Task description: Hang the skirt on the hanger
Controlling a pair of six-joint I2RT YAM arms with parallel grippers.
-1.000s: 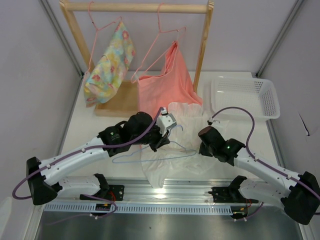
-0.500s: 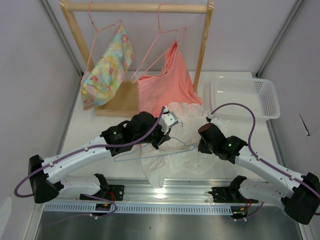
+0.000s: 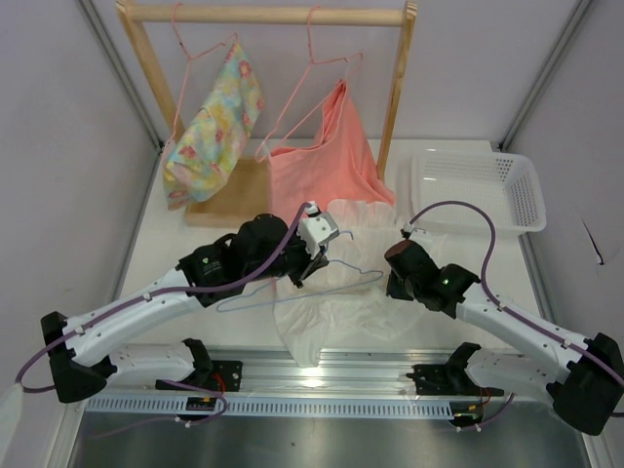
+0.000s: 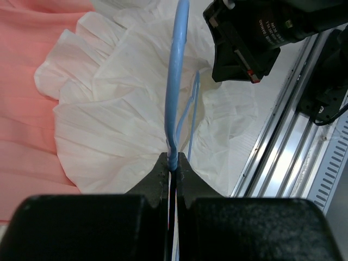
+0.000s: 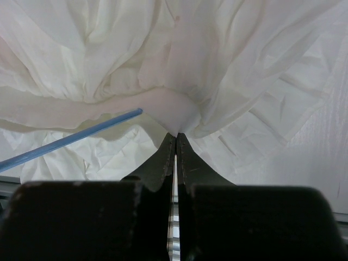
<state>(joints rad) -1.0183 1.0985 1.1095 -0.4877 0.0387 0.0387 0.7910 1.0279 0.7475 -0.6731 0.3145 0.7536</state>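
Note:
The white skirt [image 3: 336, 314] lies crumpled on the table between my two arms, its ruffled hem [image 4: 103, 109] next to the salmon garment. My left gripper [image 3: 300, 271] is shut on the light blue wire hanger [image 3: 292, 292] near its hook. In the left wrist view the hanger [image 4: 175, 92] rises from the pinched jaws [image 4: 173, 161] over the skirt. My right gripper [image 3: 392, 283] is shut on a bunched fold of the skirt [image 5: 217, 65], pinched at its jaw tips [image 5: 176, 136]. One end of the hanger [image 5: 70, 142] reaches in beside that fold.
A wooden rack [image 3: 268, 15] at the back carries pink wire hangers, one with a floral garment [image 3: 210, 127] and one with a salmon garment [image 3: 327, 161]. A white basket [image 3: 478, 185] stands at the back right. The metal rail [image 3: 322, 375] runs along the near edge.
My left arm has lifted the hanger a little, so its right end sits higher. The right gripper has stayed nearly in place with the fold.

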